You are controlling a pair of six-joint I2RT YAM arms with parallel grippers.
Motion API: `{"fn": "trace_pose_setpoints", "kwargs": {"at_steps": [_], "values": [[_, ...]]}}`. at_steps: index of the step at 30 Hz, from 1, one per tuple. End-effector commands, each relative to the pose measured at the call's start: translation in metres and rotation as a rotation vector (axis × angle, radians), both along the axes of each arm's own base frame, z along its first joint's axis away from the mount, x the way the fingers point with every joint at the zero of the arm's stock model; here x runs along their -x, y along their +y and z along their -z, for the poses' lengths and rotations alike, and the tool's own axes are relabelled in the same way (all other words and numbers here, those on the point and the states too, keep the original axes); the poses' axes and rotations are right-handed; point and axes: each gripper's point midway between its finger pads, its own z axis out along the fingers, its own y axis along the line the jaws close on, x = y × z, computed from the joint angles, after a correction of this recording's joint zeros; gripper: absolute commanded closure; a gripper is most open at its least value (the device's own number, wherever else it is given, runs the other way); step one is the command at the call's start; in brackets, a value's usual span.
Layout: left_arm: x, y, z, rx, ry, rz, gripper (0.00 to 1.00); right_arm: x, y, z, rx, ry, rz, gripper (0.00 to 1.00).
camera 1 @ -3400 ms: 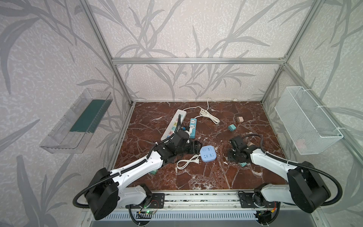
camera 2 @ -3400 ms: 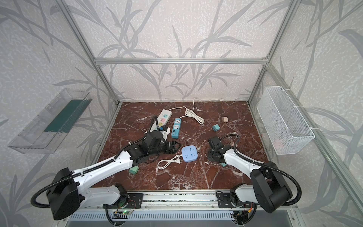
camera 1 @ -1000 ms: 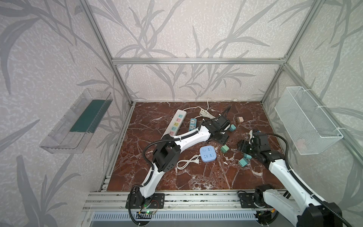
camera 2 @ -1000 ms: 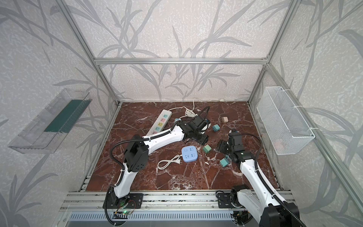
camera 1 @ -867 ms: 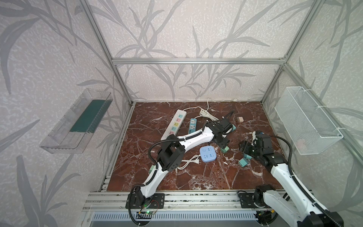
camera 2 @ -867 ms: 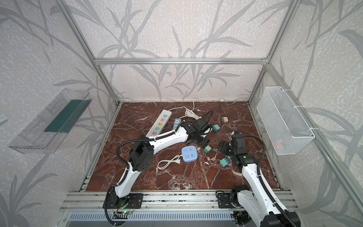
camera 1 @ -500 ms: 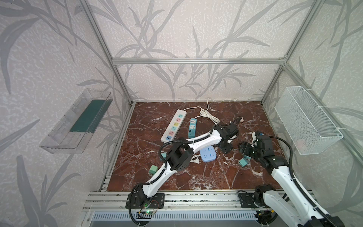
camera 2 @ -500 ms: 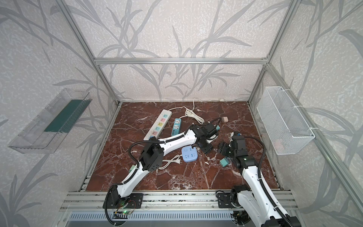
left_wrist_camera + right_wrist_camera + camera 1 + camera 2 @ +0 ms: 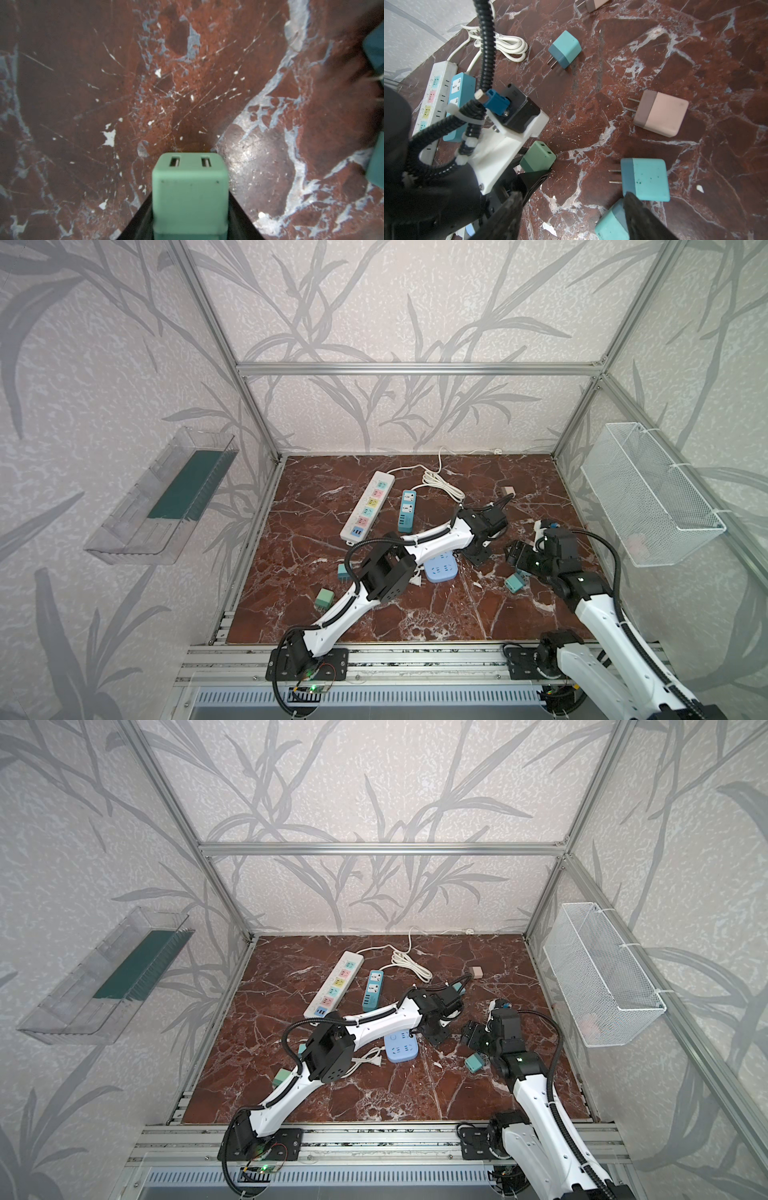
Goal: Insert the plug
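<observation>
Left gripper (image 9: 478, 555) is closed on the green plug (image 9: 537, 156), one black finger on each flat side. In the left wrist view the plug fills the gap between the fingers, with its two-slot face pointing away from the gripper. It sits low over the marble floor (image 9: 316, 497), right of the pale blue socket block (image 9: 440, 570); we can't tell if it touches the floor. Right gripper (image 9: 571, 199) has its jaws apart and holds nothing. It hangs by a teal plug (image 9: 644, 179), with a pink plug (image 9: 660, 113) beyond.

We judge the plug to be a small hard plastic cube, light and stiff. Its smooth sides could twist in the grip when it is pushed into a socket. The prongs are hidden. The darker end faces back into the gripper, so the prongs likely point that way and a regrasp looks needed. The best hold is on the flat sides near the pale end, with the prong end left free. The white strip (image 9: 368, 506) and blue strip (image 9: 407, 510) lie well apart from the plug, toward the back wall.
</observation>
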Motion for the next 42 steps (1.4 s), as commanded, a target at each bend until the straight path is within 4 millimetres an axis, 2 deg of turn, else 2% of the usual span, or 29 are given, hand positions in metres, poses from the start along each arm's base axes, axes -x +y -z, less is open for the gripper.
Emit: {"fn": "trace_pose_setpoints", "kwargs": {"at_steps": [1, 5, 9, 16, 21, 25, 30, 34, 42], "values": [[0.006, 0.010, 0.010, -0.059, 0.016, -0.010, 0.58, 0.004, 0.001, 0.000, 0.002, -0.001, -0.012, 0.24], [0.009, 0.003, 0.001, -0.003, -0.034, 0.019, 0.66, 0.004, 0.002, -0.003, -0.002, -0.006, -0.024, 0.24], [0.002, -0.003, -0.028, 0.123, -0.130, 0.011, 0.71, 0.005, 0.003, -0.009, 0.002, -0.017, -0.032, 0.25], [-0.007, -0.013, -0.120, 0.525, -0.389, -0.010, 0.77, 0.014, 0.006, -0.016, 0.005, -0.012, -0.069, 0.27], [-0.008, 0.006, -0.163, 0.702, -0.584, -0.028, 0.81, 0.020, 0.019, -0.024, -0.047, 0.001, -0.131, 0.33], [-0.001, 0.033, -0.188, 0.850, -0.759, -0.041, 0.82, 0.022, 0.034, -0.031, -0.089, 0.030, -0.194, 0.38], [0.013, 0.059, -0.196, 0.962, -0.953, 0.002, 0.84, 0.023, 0.048, -0.056, -0.069, 0.007, -0.278, 0.42], [0.023, 0.076, -0.190, 1.019, -1.027, 0.000, 0.84, 0.021, 0.066, -0.077, -0.078, -0.022, -0.370, 0.44], [0.041, 0.069, -0.169, 1.009, -0.939, 0.114, 0.85, 0.010, 0.114, -0.095, 0.030, -0.015, -0.552, 0.45]]}}
